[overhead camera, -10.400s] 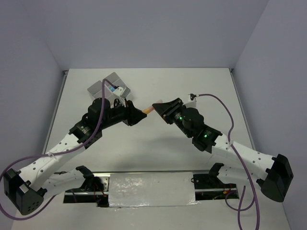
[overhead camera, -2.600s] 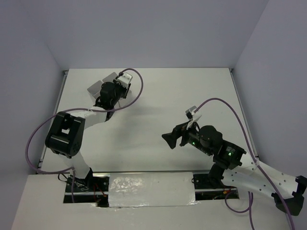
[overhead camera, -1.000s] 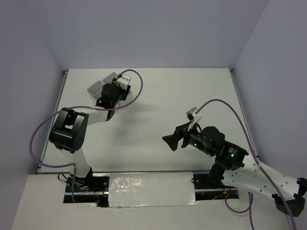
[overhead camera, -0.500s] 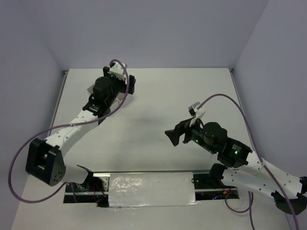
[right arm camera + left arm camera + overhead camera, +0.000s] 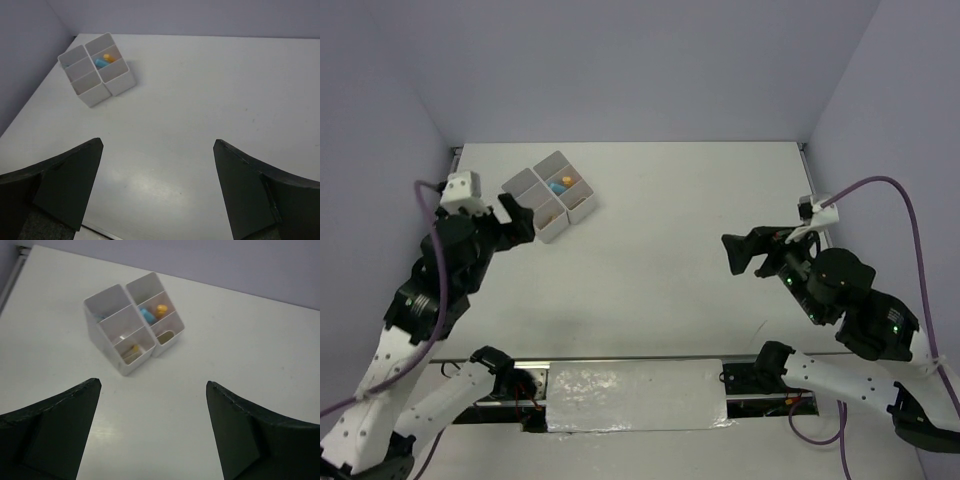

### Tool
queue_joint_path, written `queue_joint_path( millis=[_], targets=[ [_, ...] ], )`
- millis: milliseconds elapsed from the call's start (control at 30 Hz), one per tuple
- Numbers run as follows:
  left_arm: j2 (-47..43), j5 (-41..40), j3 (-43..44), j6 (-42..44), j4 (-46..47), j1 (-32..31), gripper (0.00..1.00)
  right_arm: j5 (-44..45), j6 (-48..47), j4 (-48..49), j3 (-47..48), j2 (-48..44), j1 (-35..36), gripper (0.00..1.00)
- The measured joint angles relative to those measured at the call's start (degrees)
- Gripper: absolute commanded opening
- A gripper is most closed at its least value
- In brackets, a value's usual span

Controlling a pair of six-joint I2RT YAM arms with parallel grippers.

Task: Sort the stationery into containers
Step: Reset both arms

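We see a robotics lab cell: a plain white table, lavender panels boxing the table's far and side edges, and purple cables looping above it.

The containers are seen to be smooth, faintly glossy white plastic, the counter is finished matt white with a soft sheen, and the left end effector and right end effector are moulded in dark matt plastic.
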Motion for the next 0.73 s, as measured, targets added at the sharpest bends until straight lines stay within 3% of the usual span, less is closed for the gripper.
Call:
queue_joint_path(
  millis=[300,567,733],
  targets=[
    [-22.60,-4.15,-13.11,1.90,-7.80,0.04,0.99,5.92,0.44,-7.17,0.48,-7.28,0.00,1.00],
    [-34.84,-4.68,-17.97,1.81,-8.92,0.04,0.99,8.33,3.32,-10.95,-2.34,-11.63,-0.02,1.00],
    [-36.48,-4.74,-17.97,1.81,-8.31,0.07,0.99,8.35,4.33,-11.69,-2.69,-11.91,-0.02,1.00]
  ],
)
